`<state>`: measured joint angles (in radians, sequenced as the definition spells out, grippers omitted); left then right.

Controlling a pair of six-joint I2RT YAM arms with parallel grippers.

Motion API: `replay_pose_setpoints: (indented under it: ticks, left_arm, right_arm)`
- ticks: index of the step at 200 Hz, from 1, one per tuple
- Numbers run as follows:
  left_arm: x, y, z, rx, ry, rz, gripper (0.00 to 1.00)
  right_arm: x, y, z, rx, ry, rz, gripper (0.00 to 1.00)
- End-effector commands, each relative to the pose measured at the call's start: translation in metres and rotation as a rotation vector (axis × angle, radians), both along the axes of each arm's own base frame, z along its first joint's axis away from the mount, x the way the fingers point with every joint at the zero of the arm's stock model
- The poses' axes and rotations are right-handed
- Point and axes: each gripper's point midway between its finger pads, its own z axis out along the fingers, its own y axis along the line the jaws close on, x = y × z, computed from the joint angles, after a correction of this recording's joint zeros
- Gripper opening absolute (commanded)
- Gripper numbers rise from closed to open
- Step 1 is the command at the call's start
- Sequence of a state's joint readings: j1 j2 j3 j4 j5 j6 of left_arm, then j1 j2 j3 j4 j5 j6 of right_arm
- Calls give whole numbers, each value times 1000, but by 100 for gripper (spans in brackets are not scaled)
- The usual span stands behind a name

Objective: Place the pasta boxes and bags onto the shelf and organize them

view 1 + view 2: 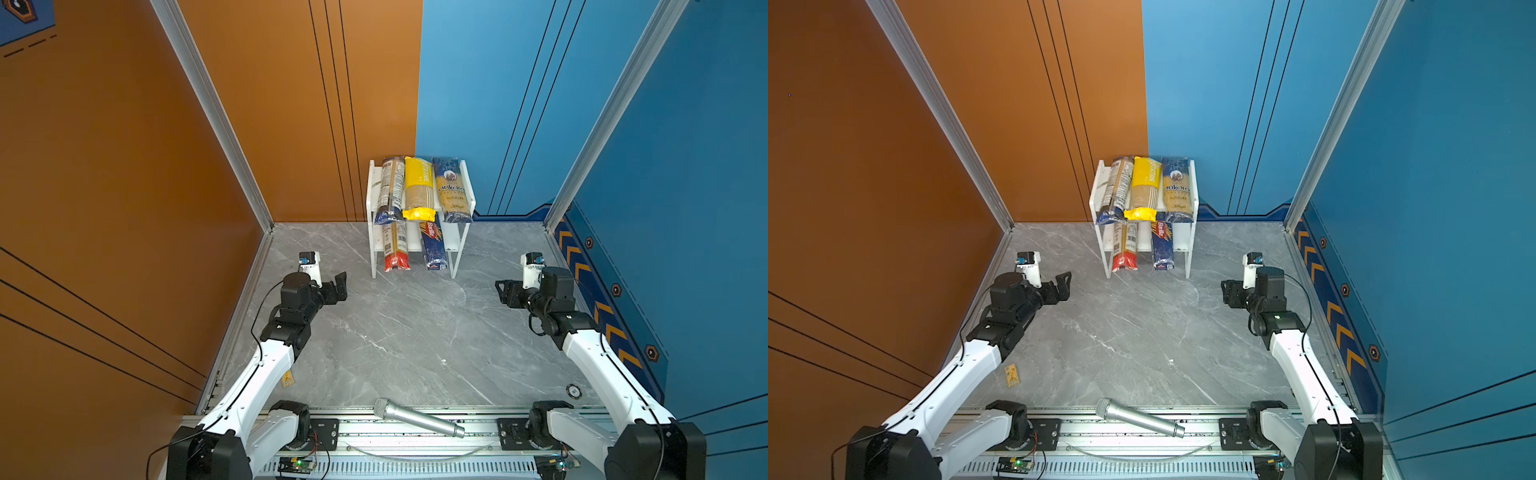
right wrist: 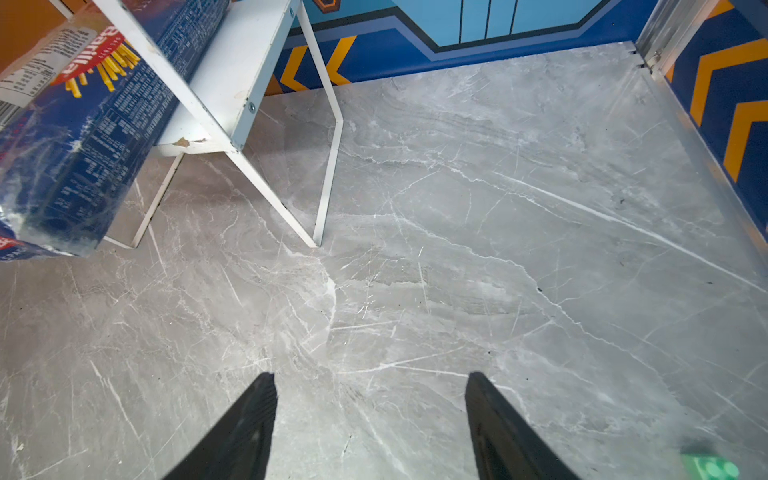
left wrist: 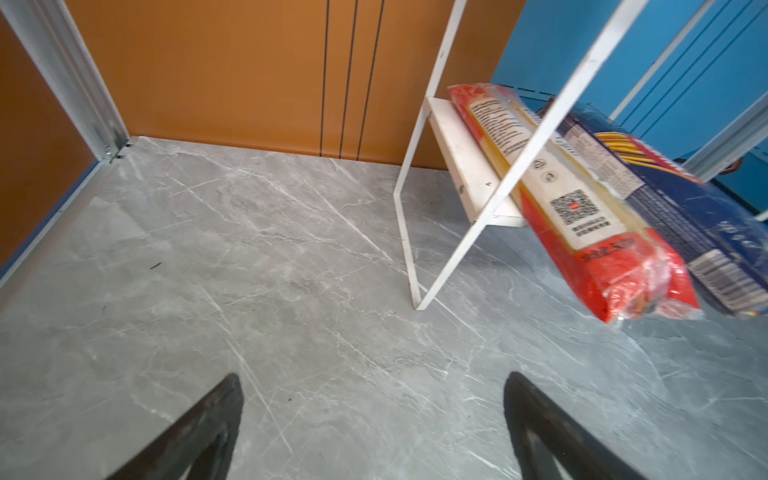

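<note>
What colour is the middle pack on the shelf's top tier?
Yellow: the pack, best in a top view.

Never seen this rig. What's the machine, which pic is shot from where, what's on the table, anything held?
Two white robot arms, each ending in a two-finger gripper. The two wide pictures come from one camera head above, looking down on the grey table. The other two come from a camera on each wrist; the black prongs there are the left gripper and right gripper, both open, holding nothing. At the back stands a white shelf: clear pack, yellow pack and Ankara pack on top, red-ended pack and Barilla pack below, sticking out in front. A microphone lies near the arms' bases.
</note>
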<state>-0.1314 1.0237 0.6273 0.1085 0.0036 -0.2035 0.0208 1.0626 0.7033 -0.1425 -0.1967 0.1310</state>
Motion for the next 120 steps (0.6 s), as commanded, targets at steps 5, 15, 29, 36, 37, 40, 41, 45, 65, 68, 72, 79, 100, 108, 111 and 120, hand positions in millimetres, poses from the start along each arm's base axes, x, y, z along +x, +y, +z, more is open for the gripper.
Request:
replay_pose_setpoints:
  ticks: [5, 15, 29, 36, 37, 40, 41, 45, 65, 68, 72, 79, 100, 108, 111, 120]
  left_arm:
    - [4, 25, -19, 81, 13, 69, 98]
    - [5, 31, -24, 87, 6, 84, 98]
    - [7, 41, -31, 108, 0, 104, 98]
    - [8, 45, -35, 128, -3, 113, 98]
    - [8, 46, -35, 132, -4, 117, 98]
    - [8, 48, -37, 142, -3, 123, 98]
    - [8, 48, -38, 146, -2, 124, 98]
    - [9, 51, -40, 161, 0, 129, 98]
    - [12, 57, -51, 213, 8, 134, 98]
    - [12, 58, -52, 215, 7, 135, 98]
    - [13, 59, -54, 218, 6, 135, 98]
    - [15, 61, -57, 217, 1, 140, 98]
    - [20, 61, -70, 209, -13, 132, 98]
    - [21, 61, -75, 207, -8, 132, 98]
    - [22, 61, -77, 206, -6, 131, 98]
    - [23, 60, -82, 207, 5, 121, 98]
  right_arm:
    - [11, -13, 4, -15, -86, -61, 70]
    - [13, -17, 1, -20, -95, -74, 70]
    - [14, -20, -4, -30, -108, -86, 70]
    - [15, -22, -6, -37, -113, -96, 70]
    - [15, -23, -6, -38, -113, -97, 70]
    - [15, -24, -7, -40, -116, -100, 70]
    - [15, -24, -8, -41, -116, -101, 70]
    - [15, -25, -8, -44, -121, -105, 70]
    - [17, -33, -14, -53, -142, -135, 71]
    - [18, -34, -14, -54, -145, -137, 71]
    - [18, -35, -16, -55, -147, -142, 70]
    - [19, -37, -17, -56, -154, -147, 70]
    - [22, -41, -21, -58, -183, -162, 70]
    - [22, -41, -22, -63, -194, -162, 70]
    - [22, -41, -24, -65, -197, -163, 70]
    - [22, -42, -25, -75, -205, -160, 70]
